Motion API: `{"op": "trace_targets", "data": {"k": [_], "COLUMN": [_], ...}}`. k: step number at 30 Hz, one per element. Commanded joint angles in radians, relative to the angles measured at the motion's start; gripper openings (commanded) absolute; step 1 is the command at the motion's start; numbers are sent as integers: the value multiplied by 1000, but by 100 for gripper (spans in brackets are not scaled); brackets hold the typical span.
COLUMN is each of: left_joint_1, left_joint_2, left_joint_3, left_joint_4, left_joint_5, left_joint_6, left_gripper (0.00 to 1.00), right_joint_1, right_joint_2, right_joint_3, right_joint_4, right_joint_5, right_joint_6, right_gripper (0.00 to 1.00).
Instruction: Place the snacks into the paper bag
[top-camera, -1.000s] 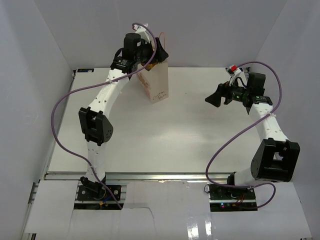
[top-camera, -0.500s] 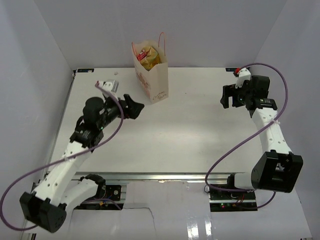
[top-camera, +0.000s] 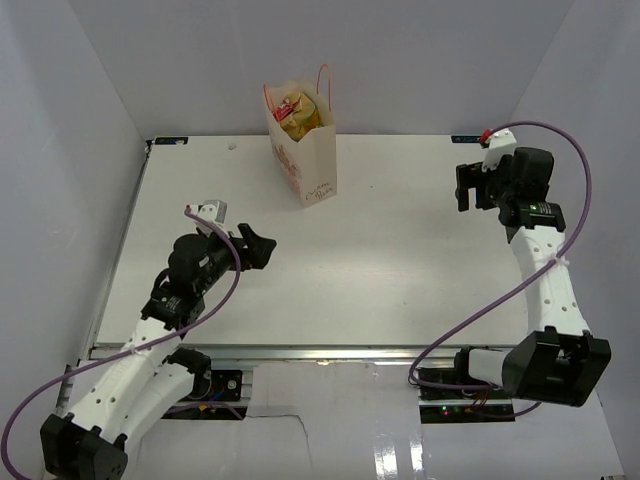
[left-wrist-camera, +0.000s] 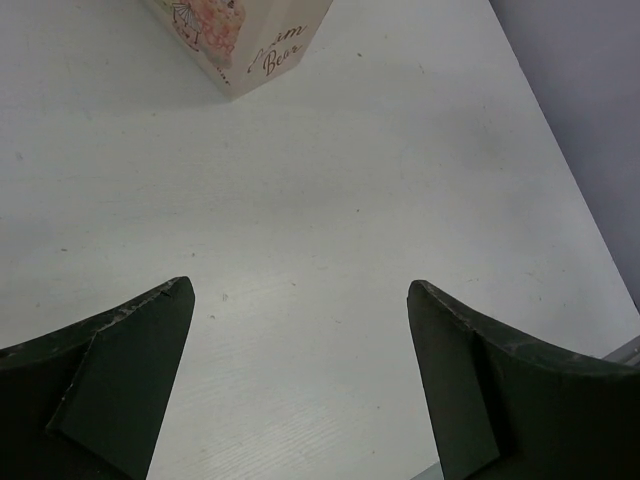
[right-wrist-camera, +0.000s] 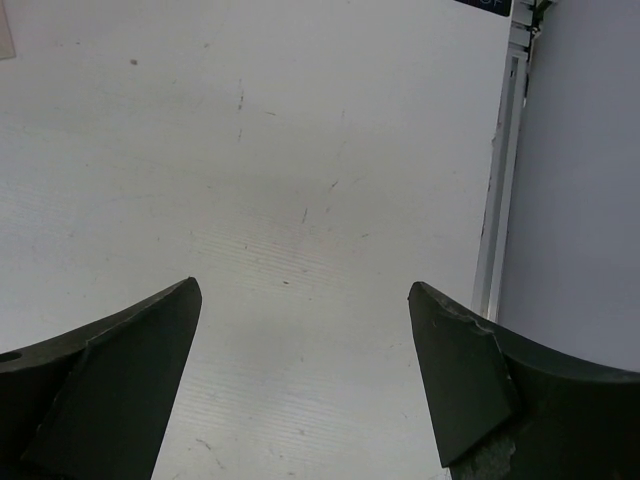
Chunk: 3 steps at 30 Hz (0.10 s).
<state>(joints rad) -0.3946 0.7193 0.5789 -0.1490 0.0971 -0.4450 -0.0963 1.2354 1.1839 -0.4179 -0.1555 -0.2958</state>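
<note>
Top external view: the upright cream paper bag, with thin red-orange loops at its top and a faint pinkish print on its side, stands on the white bench close to the far edge, a little left of the middle. Its mouth is open, and the snacks, crinkly yellow wrappers with a touch of red, sit in the top of it. My left gripper hangs over the left half of the bench, about midway between the far and near edges. It is well apart from the bag and points roughly toward it. My right gripper is near the right edge, toward the far right corner, and is also well apart from the bag.

Left wrist view: only the bottom of the bag shows, at the top of the picture and left of centre. I see cream paper, a pink flowery print and dark script lettering. The bag stands ahead of my dark fingers, well apart from them. The fingers are spread wide and hold nothing, with only white bench between them.

Right wrist view: my dark fingers are likewise spread wide and grip nothing, over scuffed white bench. The bench edge, with a pale rail, runs down the right side. A pale sliver in the top left corner is too small for me to tell what it is.
</note>
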Motion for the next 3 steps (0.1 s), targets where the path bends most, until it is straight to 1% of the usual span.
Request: {"op": "trace_targets", "data": {"k": [1, 3], "left_joint_1": [7, 7], "left_joint_2": [9, 12], "left_joint_3": [41, 47], "left_joint_4": [19, 17], "left_joint_5": [-11, -11], "left_joint_6": [12, 19], "left_gripper": [98, 98], "right_joint_1": [-2, -3], "right_joint_2": [-43, -54], "right_joint_3": [27, 14], "right_joint_4": [33, 37], "right_joint_5": [39, 36], "right_joint_6": [3, 1], "right_gripper": [90, 90]}}
